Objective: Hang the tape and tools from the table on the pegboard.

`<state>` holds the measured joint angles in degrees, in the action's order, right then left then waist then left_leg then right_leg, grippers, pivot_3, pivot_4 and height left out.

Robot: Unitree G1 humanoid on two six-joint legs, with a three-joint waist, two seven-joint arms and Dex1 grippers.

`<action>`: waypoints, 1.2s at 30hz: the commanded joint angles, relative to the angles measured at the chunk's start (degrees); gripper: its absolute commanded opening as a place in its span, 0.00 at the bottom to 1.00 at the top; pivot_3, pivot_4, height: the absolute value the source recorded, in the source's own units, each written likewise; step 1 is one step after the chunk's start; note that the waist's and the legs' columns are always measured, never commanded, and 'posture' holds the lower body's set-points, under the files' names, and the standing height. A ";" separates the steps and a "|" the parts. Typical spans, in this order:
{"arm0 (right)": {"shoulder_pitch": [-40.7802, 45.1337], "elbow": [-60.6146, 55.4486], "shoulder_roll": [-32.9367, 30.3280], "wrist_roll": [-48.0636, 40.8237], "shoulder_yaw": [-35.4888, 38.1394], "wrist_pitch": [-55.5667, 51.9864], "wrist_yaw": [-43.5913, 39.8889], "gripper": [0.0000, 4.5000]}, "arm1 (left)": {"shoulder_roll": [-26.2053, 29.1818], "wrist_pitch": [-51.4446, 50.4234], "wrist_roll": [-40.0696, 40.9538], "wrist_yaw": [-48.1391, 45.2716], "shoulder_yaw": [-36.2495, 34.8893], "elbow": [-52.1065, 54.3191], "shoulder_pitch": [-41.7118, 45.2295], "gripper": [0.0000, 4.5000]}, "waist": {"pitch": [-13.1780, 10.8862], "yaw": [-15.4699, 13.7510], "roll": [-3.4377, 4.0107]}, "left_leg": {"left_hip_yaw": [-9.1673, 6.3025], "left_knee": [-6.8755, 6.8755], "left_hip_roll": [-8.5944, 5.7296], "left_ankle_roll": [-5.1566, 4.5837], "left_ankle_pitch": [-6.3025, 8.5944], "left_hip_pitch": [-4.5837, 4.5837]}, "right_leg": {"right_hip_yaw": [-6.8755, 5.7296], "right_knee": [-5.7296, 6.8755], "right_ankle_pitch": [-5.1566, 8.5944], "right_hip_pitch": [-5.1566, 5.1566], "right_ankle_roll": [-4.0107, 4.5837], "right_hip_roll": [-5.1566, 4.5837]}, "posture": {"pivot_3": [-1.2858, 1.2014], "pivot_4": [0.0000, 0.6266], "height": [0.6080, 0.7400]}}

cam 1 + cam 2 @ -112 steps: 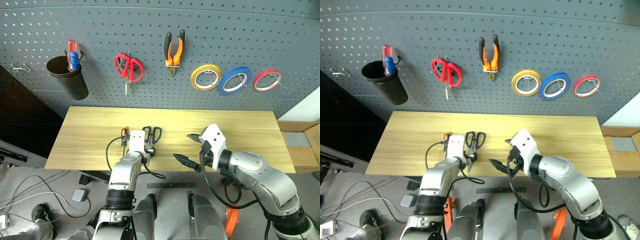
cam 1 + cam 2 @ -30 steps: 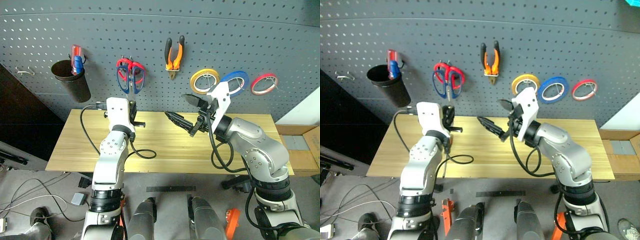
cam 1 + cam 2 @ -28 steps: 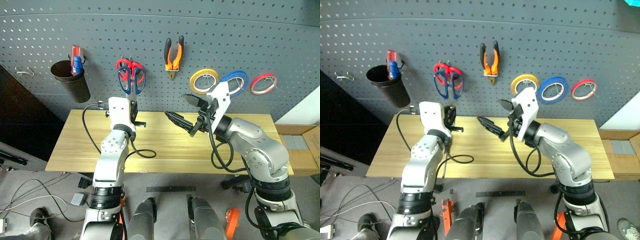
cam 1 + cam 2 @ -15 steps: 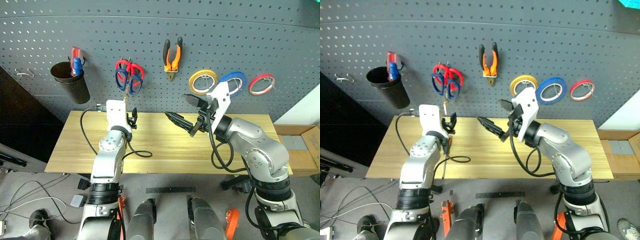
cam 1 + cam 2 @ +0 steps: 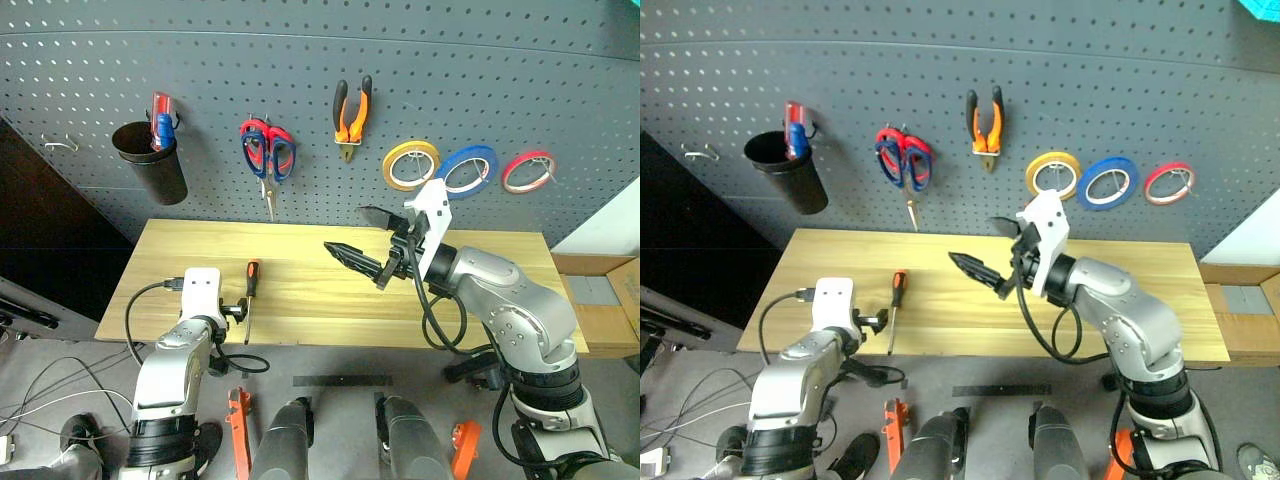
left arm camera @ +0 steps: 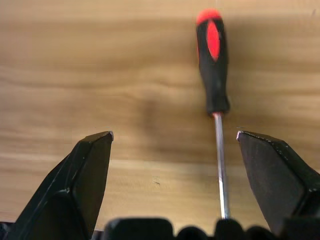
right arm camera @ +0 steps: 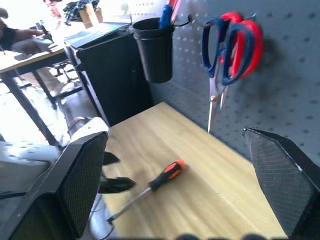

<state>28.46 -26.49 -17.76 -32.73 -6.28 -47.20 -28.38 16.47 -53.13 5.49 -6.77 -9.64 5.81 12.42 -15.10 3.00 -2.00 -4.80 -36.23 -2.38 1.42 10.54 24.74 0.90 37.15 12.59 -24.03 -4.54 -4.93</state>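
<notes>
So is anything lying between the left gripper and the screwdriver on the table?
Nothing visible. The left gripper is open low at the table's near edge, and the screwdriver lies flat right beside it, its shaft between the fingers in the wrist view, with bare wood around.

Orange-and-black screwdriver (image 5: pixel 248 291) lies flat on the table (image 5: pixel 480 300).

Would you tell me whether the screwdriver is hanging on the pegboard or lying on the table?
Lying flat on the table: the screwdriver rests on the wood below the pegboard.
</notes>
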 commanded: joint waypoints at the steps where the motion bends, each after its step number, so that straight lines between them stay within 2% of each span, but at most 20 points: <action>1: -1.24 -2.69 -1.72 -0.46 -2.10 -3.30 0.04 1.00 | -0.15 -0.55 0.36 -0.21 0.55 -3.01 4.30 0.95 | 0.00 0.00 0.00 | 0.00 0.00 0.00 0.00 0.00 0.00 | 0.00 0.00 0.00 0.00 0.00 0.00 | 0.48 0.41 1.00; 5: -3.33 -3.28 -6.54 2.94 -8.49 -4.33 -1.82 1.00 | -0.10 -1.15 0.13 -0.20 0.84 -6.42 7.36 0.95 | 0.00 0.21 0.00 | 0.02 0.10 0.01 0.00 0.01 0.00 | 0.01 -0.03 0.02 -0.04 0.04 -0.01 | 0.48 0.42 1.00; 8: -4.47 -3.30 -7.25 4.35 -10.52 -3.30 -2.14 1.00 | 0.02 -0.93 0.06 0.46 0.02 -8.91 9.12 0.95 | -0.01 0.48 0.00 | 0.02 0.16 0.02 -0.01 0.02 0.01 | 0.02 -0.02 0.02 -0.07 0.04 -0.02 | 0.48 0.42 1.00; 14: -4.34 -3.08 -6.42 5.53 -11.61 -2.92 -2.47 1.00 | 0.17 -2.41 0.59 -0.20 -0.13 -12.76 11.32 0.95 | -0.01 0.34 0.00 | 0.00 0.11 0.03 -0.01 0.01 0.00 | -0.01 -0.02 0.03 -0.04 0.03 0.00 | 0.48 0.41 1.00; 30: -4.04 -3.45 -5.25 6.06 -10.62 -3.36 -3.00 1.00 | 1.18 4.39 -0.02 0.10 -0.48 -30.46 20.56 0.95 | -0.02 0.31 -0.02 | 0.01 0.15 0.02 0.00 0.01 0.01 | -0.01 -0.08 0.03 -0.05 0.03 -0.01 | 0.48 0.42 1.00; 33: -3.95 -3.61 -5.18 5.99 -10.39 -3.56 -2.95 1.00 | 1.34 4.84 0.14 0.34 -0.91 -33.50 21.85 0.82 | -0.02 0.30 -0.02 | 0.00 0.15 0.02 -0.01 0.01 0.01 | -0.01 -0.08 0.03 -0.06 0.03 -0.01 | 0.48 0.42 1.00; 36: -3.77 -3.75 -5.05 5.87 -9.93 -3.80 -2.80 1.00 | 1.39 4.98 0.54 -0.09 -0.94 -35.34 22.49 0.61 | -0.02 0.31 -0.02 | 0.01 0.15 0.02 -0.01 0.01 0.01 | -0.01 -0.09 0.03 -0.06 0.02 -0.01 | 0.47 0.42 1.00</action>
<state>23.77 -27.34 -23.22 -26.04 -17.38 -51.08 -31.12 17.20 -49.15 5.69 -6.86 -9.53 -29.49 34.09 -15.12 3.31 -2.02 -4.79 -36.07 -2.36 1.41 10.55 24.75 0.89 37.06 12.63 -24.09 -4.52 -4.94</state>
